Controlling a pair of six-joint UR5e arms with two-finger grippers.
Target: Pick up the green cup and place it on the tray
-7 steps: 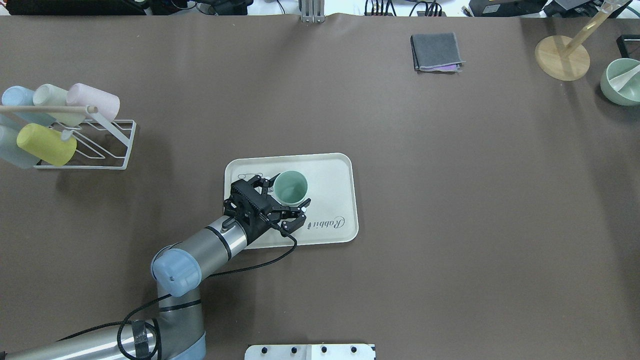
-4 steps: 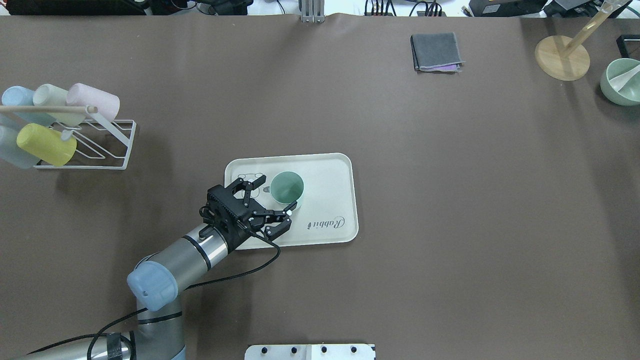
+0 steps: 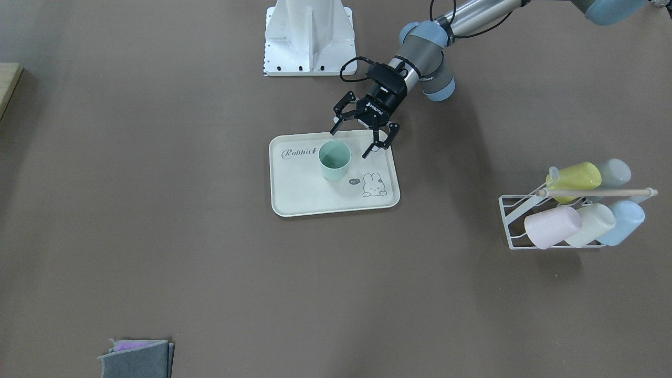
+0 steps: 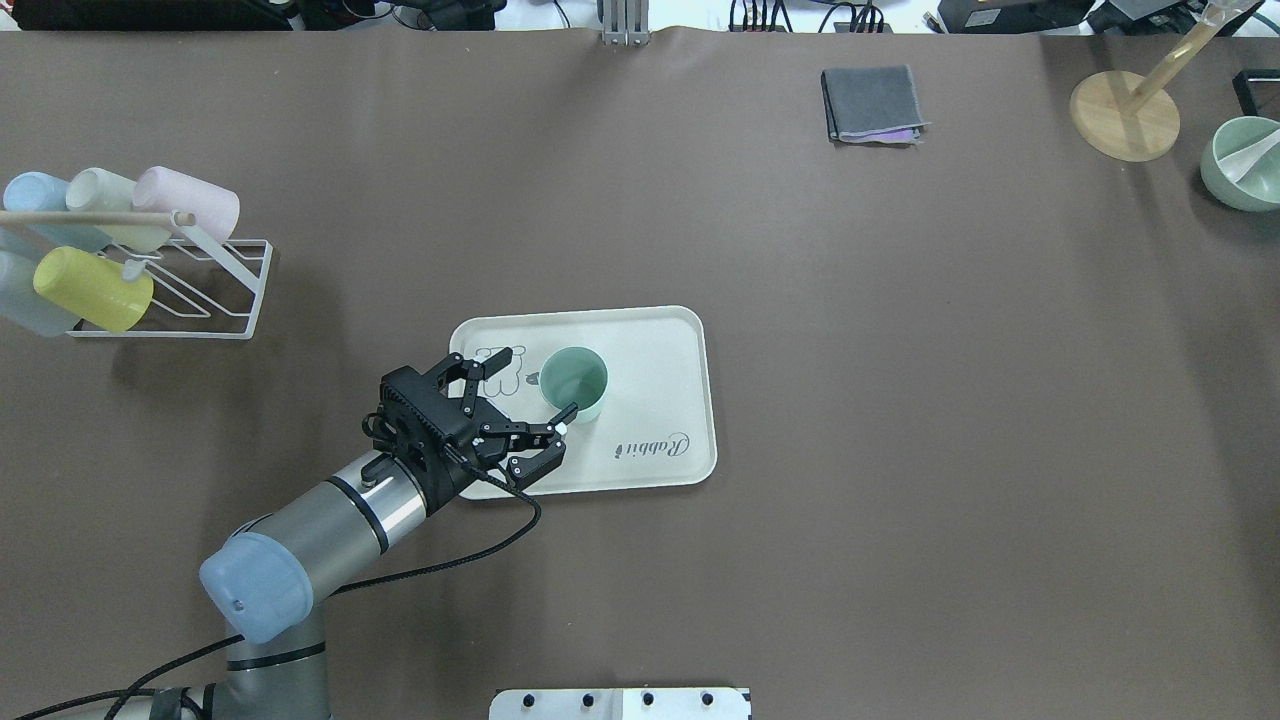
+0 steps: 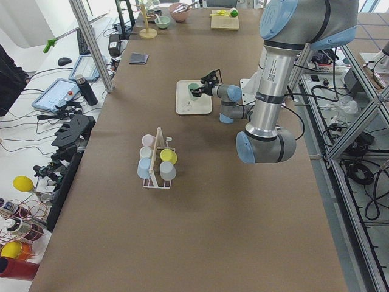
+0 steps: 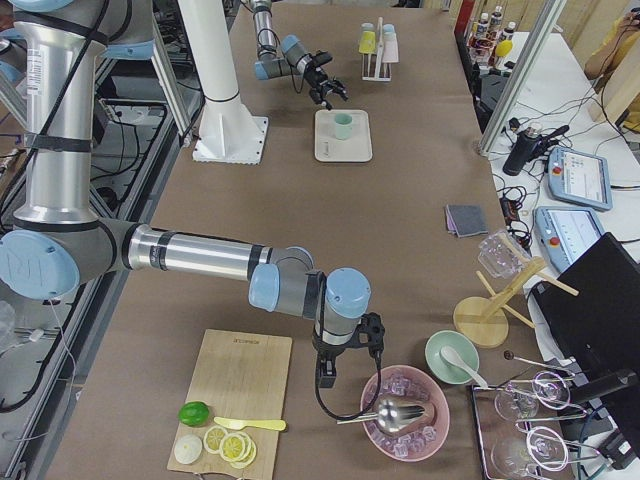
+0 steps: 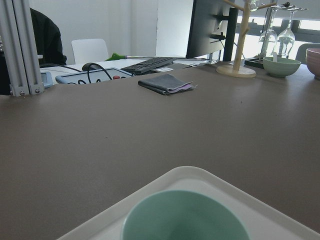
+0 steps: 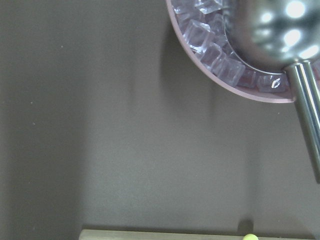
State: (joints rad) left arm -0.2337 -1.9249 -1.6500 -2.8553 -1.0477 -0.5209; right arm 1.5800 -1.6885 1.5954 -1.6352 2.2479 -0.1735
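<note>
My left tool (image 4: 536, 383) is spread wide and grips nothing, its fingertips clear of the green cup (image 4: 574, 381) just beyond them. The left arm slants in low from my side. The cup stands upright on the tray (image 4: 660, 340). My right tool (image 6: 345, 360) is spread wide.

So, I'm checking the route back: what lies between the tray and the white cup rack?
Only bare brown table, clearest in the front-facing view, between the tray and the cup rack.
</note>
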